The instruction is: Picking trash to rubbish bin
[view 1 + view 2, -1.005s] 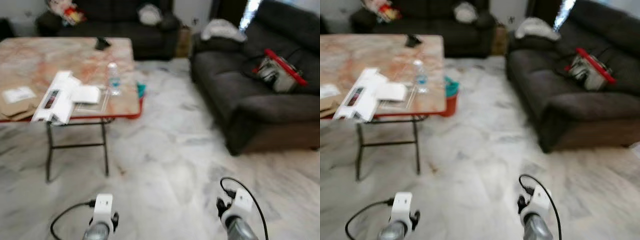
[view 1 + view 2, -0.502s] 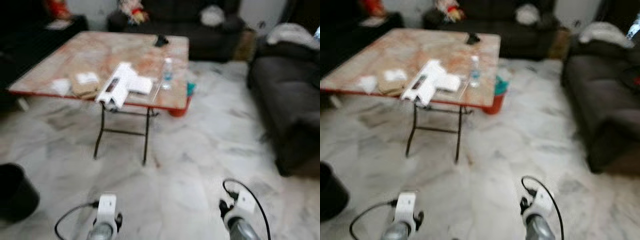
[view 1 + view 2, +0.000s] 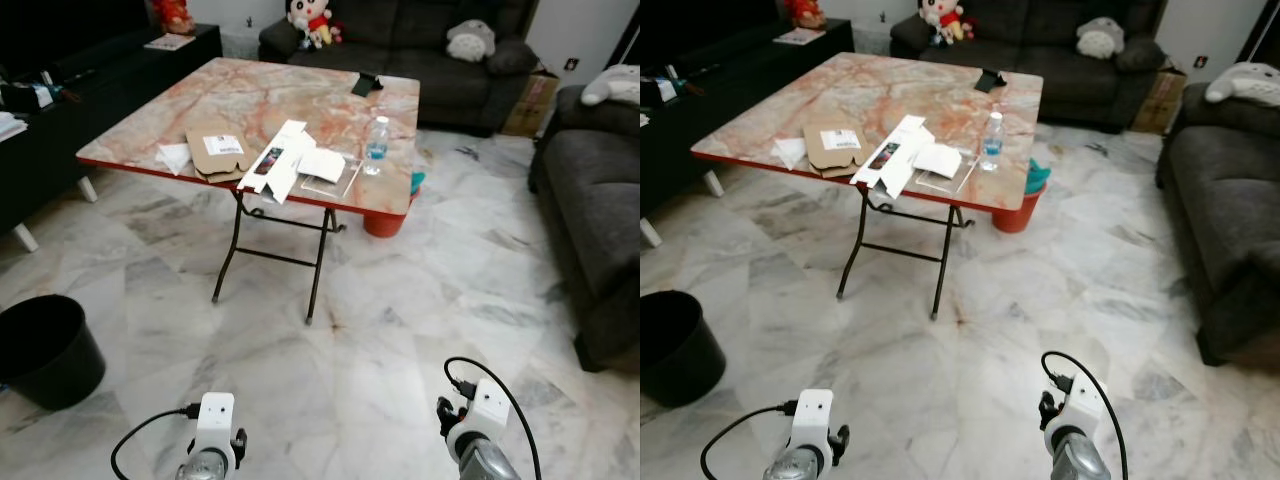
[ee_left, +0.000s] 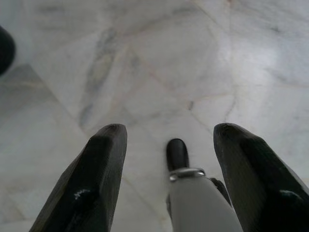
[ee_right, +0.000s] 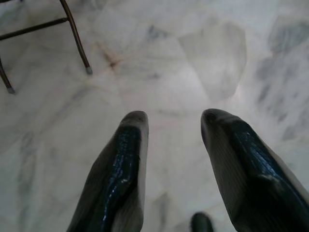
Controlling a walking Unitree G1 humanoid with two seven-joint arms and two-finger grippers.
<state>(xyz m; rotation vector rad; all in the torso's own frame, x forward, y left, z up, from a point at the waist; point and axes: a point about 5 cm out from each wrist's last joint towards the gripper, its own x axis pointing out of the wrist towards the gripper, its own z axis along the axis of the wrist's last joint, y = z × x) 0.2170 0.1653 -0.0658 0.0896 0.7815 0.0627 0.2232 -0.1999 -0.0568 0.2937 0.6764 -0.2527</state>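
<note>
You've got both pincers low over the marble floor, left pincer (image 4: pixel 169 140) and right pincer (image 5: pixel 171 125) spread, holding nothing. Trash, i.e. flattened cardboard box (image 3: pixel 215 152) w/ white carton (image 3: pixel 275 170), sits at table (image 3: pixel 240 90) near edge, ahead-left. Black bin (image 3: pixel 45 350) on floor, left arm's side.

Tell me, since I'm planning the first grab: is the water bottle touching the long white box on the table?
Apart. In the left eye view the water bottle stands just right of the clear tray, with the tray and a small white card between it and the long white box.
</note>
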